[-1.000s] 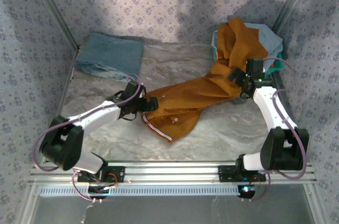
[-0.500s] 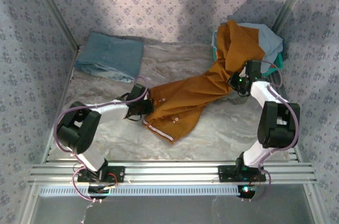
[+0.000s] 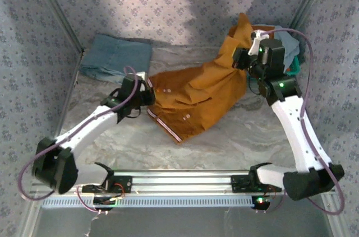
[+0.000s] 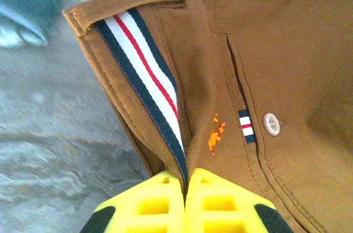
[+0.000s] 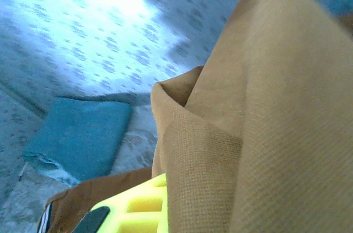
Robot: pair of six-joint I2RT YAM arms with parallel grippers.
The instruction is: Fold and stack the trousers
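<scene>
1. The left claw (image 4: 185, 189) is pressed together on the striped waistband of the trousers (image 3: 196, 100).
2. The right claw (image 3: 248, 60) pinches a trouser leg, raised above the tabletop (image 3: 235, 136).
3. The trousers are held up between the two claws; a folded teal garment (image 3: 116, 57) lies at far left.

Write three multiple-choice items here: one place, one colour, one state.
1. The folded teal garment lies: A) far left corner; B) near right corner; C) near middle.
2. The waistband trim of the trousers is striped: A) green, yellow; B) navy, white, red; C) black only.
3. The left pincer is: A) open; B) shut on the teal garment; C) shut on the waistband.
1A, the top view shows it there; 2B, the stripes show close up; 3C, it pinches the cloth edge.
</scene>
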